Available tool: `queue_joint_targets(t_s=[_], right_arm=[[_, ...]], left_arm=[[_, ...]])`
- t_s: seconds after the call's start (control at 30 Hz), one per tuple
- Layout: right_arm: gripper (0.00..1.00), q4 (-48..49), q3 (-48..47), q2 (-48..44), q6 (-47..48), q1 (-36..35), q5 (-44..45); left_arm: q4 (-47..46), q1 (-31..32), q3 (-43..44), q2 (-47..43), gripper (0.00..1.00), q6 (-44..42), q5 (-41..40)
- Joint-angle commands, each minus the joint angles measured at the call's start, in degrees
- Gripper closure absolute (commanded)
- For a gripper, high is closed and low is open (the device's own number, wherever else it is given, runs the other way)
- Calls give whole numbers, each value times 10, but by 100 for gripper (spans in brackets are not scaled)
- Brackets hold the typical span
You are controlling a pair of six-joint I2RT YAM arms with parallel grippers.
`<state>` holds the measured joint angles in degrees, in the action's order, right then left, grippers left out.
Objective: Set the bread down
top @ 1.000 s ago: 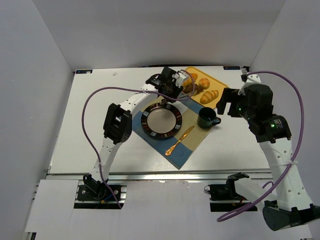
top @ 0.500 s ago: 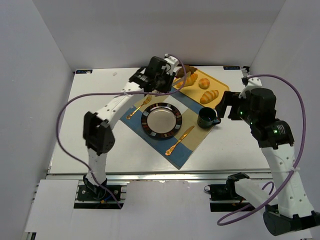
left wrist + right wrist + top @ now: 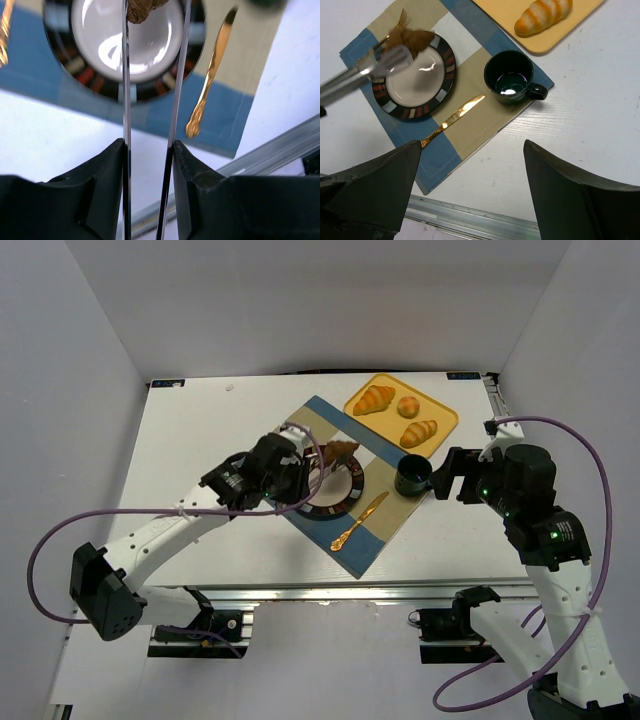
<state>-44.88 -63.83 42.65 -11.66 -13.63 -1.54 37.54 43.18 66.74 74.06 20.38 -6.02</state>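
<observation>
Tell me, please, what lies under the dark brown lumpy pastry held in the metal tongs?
A round white plate with a dark striped rim, on a blue and beige placemat. The dark brown pastry, held in the metal tongs, hides part of the plate's far rim.

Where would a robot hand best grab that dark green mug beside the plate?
Likely by the rim, from straight above, one finger inside and one outside: the mug stands upright with its mouth open. Its handle sticks out away from the plate, but the loop looks small for fingers.
</observation>
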Motion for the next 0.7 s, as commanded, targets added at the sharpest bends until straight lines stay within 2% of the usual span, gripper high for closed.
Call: queue_joint_targets(t_s=[0.0,0.2,0.33,0.37,0.43,0.67], right_arm=[[11,22,2,-7,-4,-2,-16],[11,22,-4,-4,-8,-3,-22],[11,18,-8,-5,-7,-3,-19],[11,17,-9,-6,-6,-2,-17],[11,15,-9,-6,-6,-3,-15],[11,16,-3,-11,-13,-2,-15]], left_arm=[[-23,11,-48,-31,70,55,-5],[-26,23,-79,-7,69,61,-3],[-18,29,-78,-1,57,65,-9],[-16,31,-76,-1,50,65,-9],[-7,32,-70,-3,43,64,-8],[22,35,-42,-3,39,60,-8]])
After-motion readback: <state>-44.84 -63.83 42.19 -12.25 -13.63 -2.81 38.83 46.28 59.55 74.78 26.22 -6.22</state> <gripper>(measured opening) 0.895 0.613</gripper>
